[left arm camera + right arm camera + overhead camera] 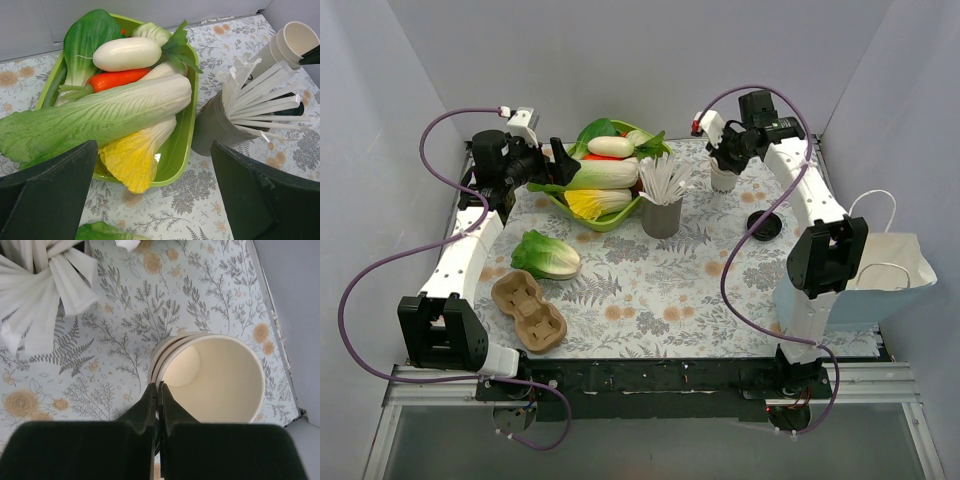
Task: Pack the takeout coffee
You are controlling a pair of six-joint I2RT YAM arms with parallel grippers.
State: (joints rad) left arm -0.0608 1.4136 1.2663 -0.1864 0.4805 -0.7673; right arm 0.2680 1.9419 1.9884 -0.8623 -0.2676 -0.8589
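My right pincer (pixel 157 390) was closed, its tips meeting right at the near rim of the paper cup (pixel 215 385). The cup was held up off the bench (pixel 125 340) at the far right, to the right of the grey cup of straws (pixel 661 218). The cup wall was nipped between the tips.

Several rims showed nested together, so I judged this to be a stack, not a single cup. To do the pickup well, I would want one finger inside the mouth and one outside, biting only the top cup's wall. Then I would keep lifting slowly and straight so the lower cups dropped away instead of riding along. A paper wall would likely crease if squeezed hard or dragged sideways. The straws fanned out close by, so a swing to the left risked catching them.

The black lid (pixel 763 224) lay on the bench nearer me, and the white paper bag (pixel 895 268) sat at the right edge. My left pincer (pixel 154 150) hung wide open and empty by the green bowl (pixel 182 145) of vegetables, well apart from the cup.
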